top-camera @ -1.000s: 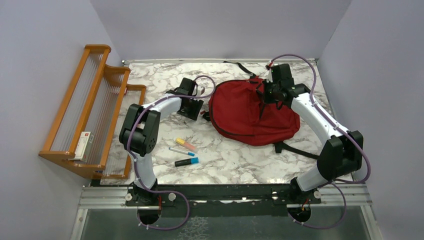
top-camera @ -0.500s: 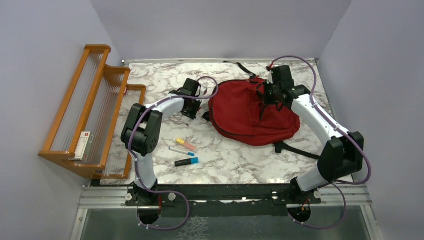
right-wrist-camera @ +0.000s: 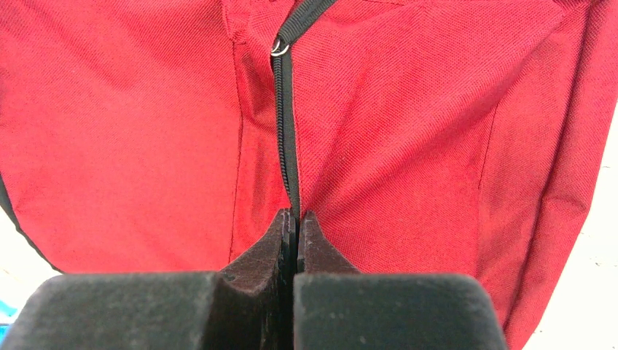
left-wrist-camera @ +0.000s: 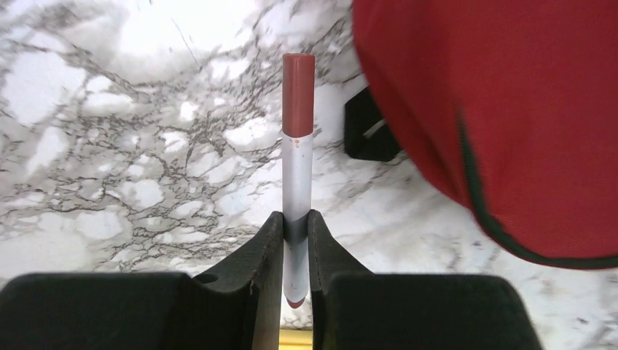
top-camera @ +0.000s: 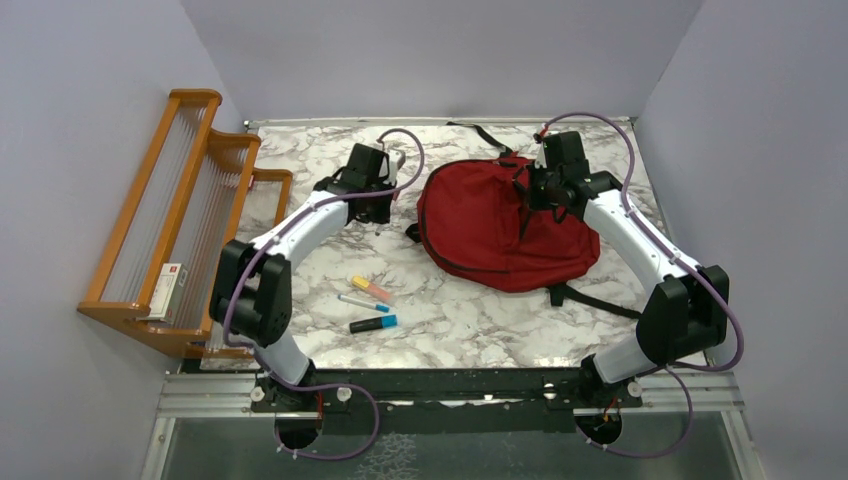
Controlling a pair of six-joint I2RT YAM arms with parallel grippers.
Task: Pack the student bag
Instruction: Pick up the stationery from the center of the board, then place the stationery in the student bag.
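Note:
The student bag [top-camera: 490, 230] is a big red backpack lying flat on the marble table, right of centre. My left gripper [top-camera: 388, 168] hovers just off the bag's left edge, shut on a white marker with a red cap [left-wrist-camera: 297, 146]; the marker sticks out forward between the fingers [left-wrist-camera: 271, 240]. The bag's red side [left-wrist-camera: 525, 109] fills the right of the left wrist view. My right gripper [right-wrist-camera: 295, 216] sits over the bag's top right part [right-wrist-camera: 408, 131], shut on a black zipper pull cord [right-wrist-camera: 286, 102] that runs up to a small ring.
A yellow-pink highlighter [top-camera: 372, 290], a thin blue pen [top-camera: 362, 303] and a blue-black highlighter [top-camera: 372, 324] lie on the table in front of the left arm. An orange wooden rack [top-camera: 190, 200] holding a small box [top-camera: 170, 290] lines the left wall. Black bag straps [top-camera: 590, 300] trail left at the back and right at the front.
My left gripper has shut on the red-capped marker and carried it up and toward the back, beside the bag's left edge. The right gripper has kept its hold on the zipper cord.

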